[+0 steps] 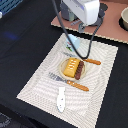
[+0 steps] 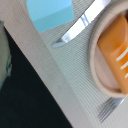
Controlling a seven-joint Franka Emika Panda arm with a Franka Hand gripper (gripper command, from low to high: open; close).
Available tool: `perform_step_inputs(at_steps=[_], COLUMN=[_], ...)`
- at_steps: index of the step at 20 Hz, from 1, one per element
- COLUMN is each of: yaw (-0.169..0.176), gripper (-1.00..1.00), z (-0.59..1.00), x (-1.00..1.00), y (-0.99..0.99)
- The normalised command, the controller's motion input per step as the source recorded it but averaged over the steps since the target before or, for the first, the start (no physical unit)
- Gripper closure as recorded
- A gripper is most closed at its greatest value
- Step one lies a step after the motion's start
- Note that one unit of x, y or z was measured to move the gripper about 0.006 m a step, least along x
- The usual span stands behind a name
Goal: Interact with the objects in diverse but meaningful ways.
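Observation:
On a tan plate [image 1: 64, 75] in the middle of the placemat lies a ridged orange-yellow block [image 1: 68, 68], with a thin dark-brown stick [image 1: 80, 70] beside it. A light blue faceted cup [image 1: 72, 43] stands on the mat beyond the plate. Near the mat's front edge rests a small white bone-shaped piece [image 1: 61, 99]. My gripper [image 1: 76, 24] hangs above the cup, apart from it, and its fingers are too blurred to read. The wrist view shows the cup [image 2: 49, 12], the block [image 2: 115, 47] and the plate rim [image 2: 97, 70], and one finger at the left edge.
An orange-handled knife [image 1: 91, 61] and fork [image 1: 75, 84] flank the plate on the striped placemat [image 1: 40, 80]. A tan board [image 1: 107, 27] and a cream pot [image 1: 124, 17] sit at the back. A black cable [image 1: 82, 54] loops down over the mat.

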Motion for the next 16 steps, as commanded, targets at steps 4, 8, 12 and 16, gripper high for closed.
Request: perform_step_inputs(at_steps=[4,8,12,16], yaw=[0.064,0.065,0.068,0.069], gripper=[-1.0,-1.0,-1.0,-1.0], z=[-0.34,-0.46,-0.48,-0.45], x=[0.0,0.0,0.0,0.0], y=[0.0,0.0,0.0,0.0])
